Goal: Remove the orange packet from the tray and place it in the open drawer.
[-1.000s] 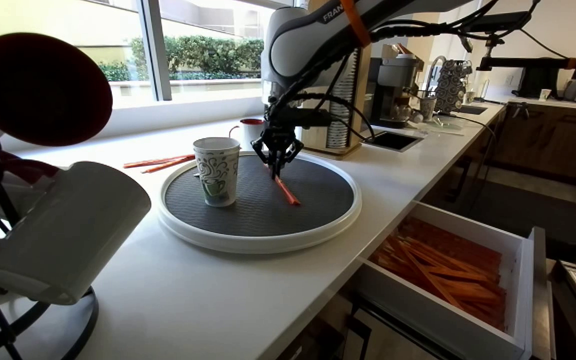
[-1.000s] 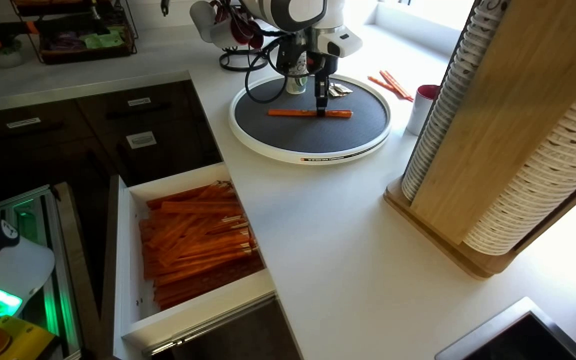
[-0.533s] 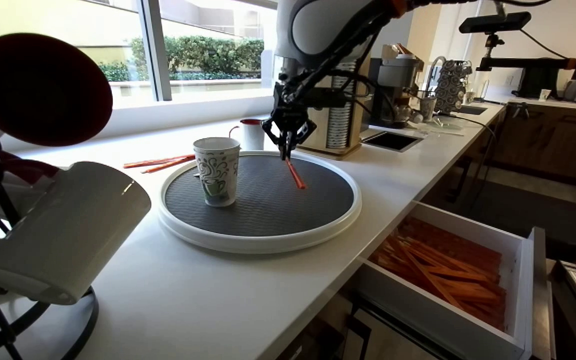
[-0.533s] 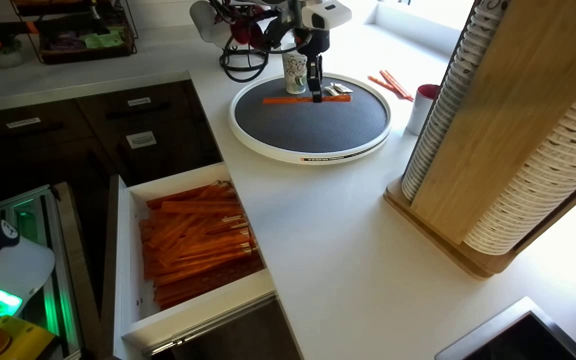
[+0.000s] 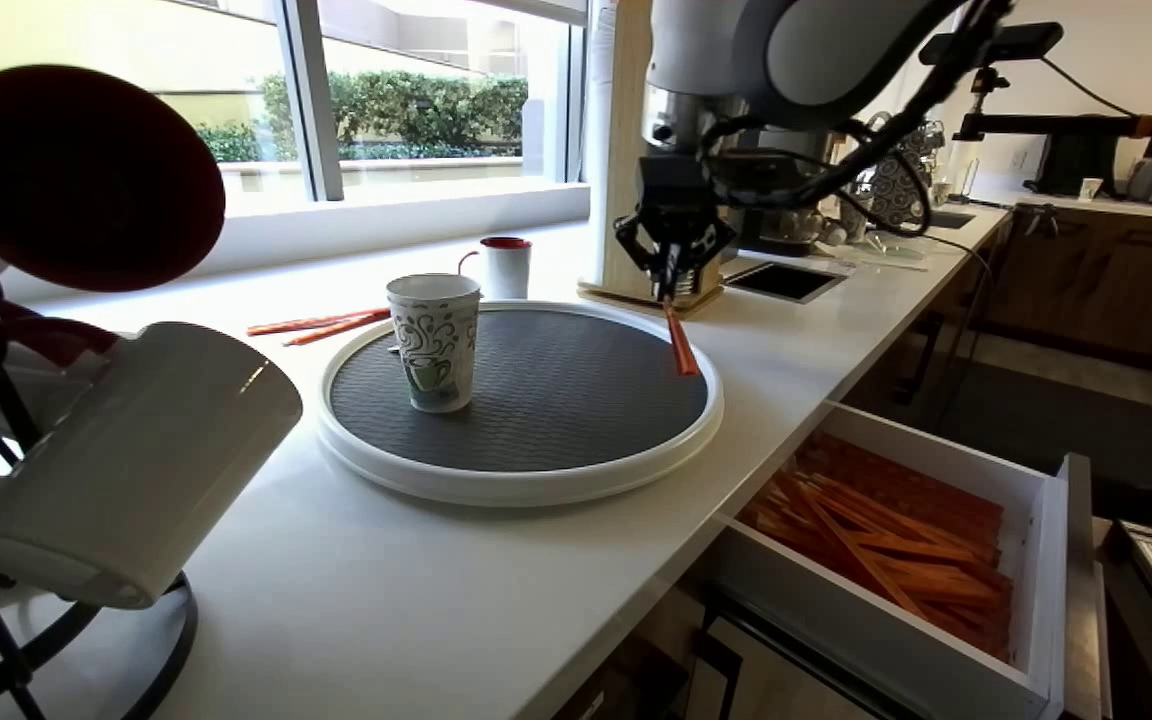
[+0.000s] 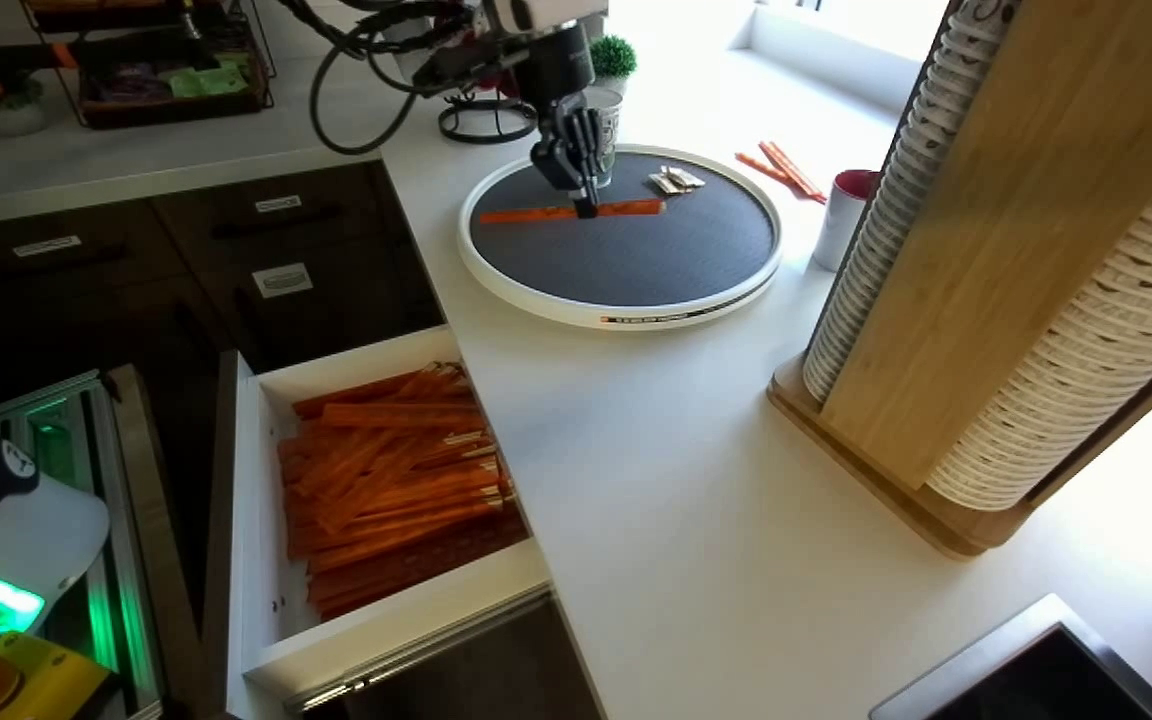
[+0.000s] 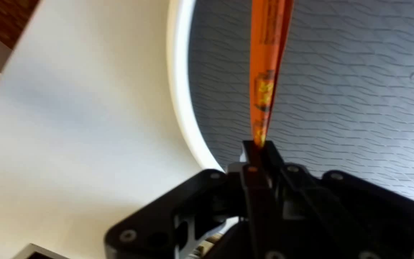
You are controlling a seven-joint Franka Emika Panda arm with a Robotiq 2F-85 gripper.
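Gripper [image 7: 258, 145]: we see it clamped on the orange packet [image 7: 263, 64].
Orange packet: pinched in the gripper, sticking out both sides, held above the tray [image 5: 521, 488].
Tray: below the gripper.
Drawer [image 6: 406, 620]: open, lower than the gripper, well apart; we see a packet heap [image 6: 396, 490] inside.
Paper cup [image 5: 434, 345]: upright on tray, apart from gripper.

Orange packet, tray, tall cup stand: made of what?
Orange packet: likely printed plastic film or coated paper, gloss unclear; looks thin, creased lengthwise.
Tray: probably plastic, smooth white rim; embossed grey surface, maybe rubber.
Cup stand: apparently wood, matte-looking; tan with faint grain.
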